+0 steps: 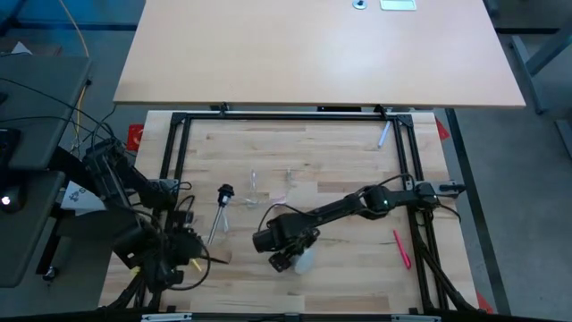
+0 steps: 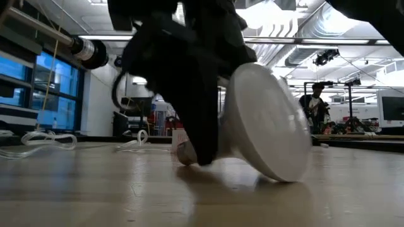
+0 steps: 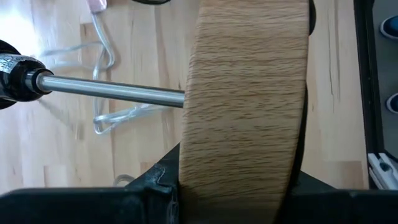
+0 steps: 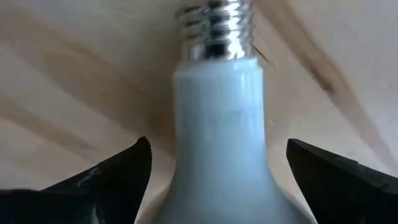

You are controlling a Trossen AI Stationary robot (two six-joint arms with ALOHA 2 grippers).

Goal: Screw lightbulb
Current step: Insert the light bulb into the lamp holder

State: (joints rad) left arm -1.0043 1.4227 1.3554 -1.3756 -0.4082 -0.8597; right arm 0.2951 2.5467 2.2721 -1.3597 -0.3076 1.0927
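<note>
Lightbulb (image 1: 305,260) lies on the wooden table (image 1: 340,161) near its front edge, mostly hidden from above by the right claw (image 1: 288,258), so only a pale curve of its globe shows there. The low view gives more: the white globe (image 2: 268,123) rests tilted on the table, with the dark claw covering part of its neck and the end of its base showing past the finger. The right wrist view shows the threaded metal base (image 4: 216,28) and the white neck between the two dark fingers (image 4: 118,171), which stand apart on either side with clear gaps, not touching the bulb.

The left claw (image 1: 183,246) sits at the front left of the table, clamped on a round wooden disc (image 3: 245,106); the left wrist view shows the disc edge-on between the fingers, with a metal stem (image 3: 112,92) running to a black socket (image 3: 13,73) cut off at the frame edge. From above, only the stem and socket (image 1: 224,192) are plain. Clear plastic wire (image 1: 255,186) lies mid-table, hard to make out.
</note>
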